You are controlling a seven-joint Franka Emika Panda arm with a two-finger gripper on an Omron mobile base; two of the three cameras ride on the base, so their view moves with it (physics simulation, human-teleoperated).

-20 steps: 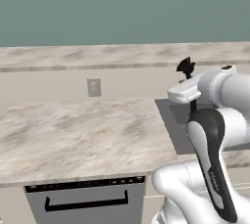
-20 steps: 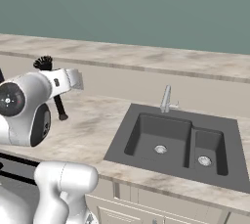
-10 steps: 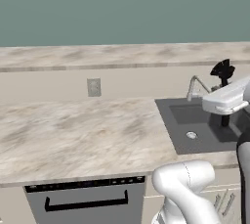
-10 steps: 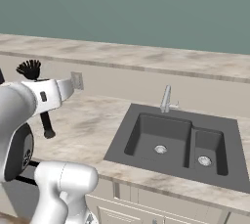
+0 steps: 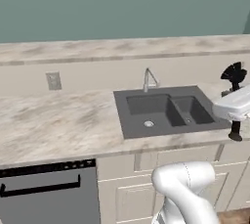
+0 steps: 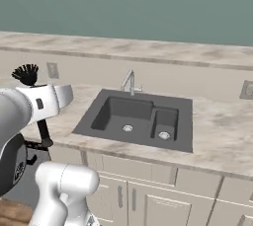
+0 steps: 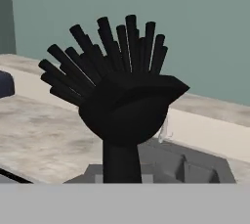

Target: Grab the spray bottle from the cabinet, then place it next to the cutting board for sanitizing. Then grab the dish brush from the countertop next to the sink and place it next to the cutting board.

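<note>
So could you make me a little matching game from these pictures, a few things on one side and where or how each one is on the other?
Things:
1. dish brush
2. sink
3. faucet
4. wall outlet

Descriptions:
A. dark grey, two basins, set into the countertop
B. black, held upright off the counter, bristles on top
C. pale plate on the backsplash left of the sink
D. silver, at the back rim of the sink

Pairs: 1-B, 2-A, 3-D, 4-C
</note>
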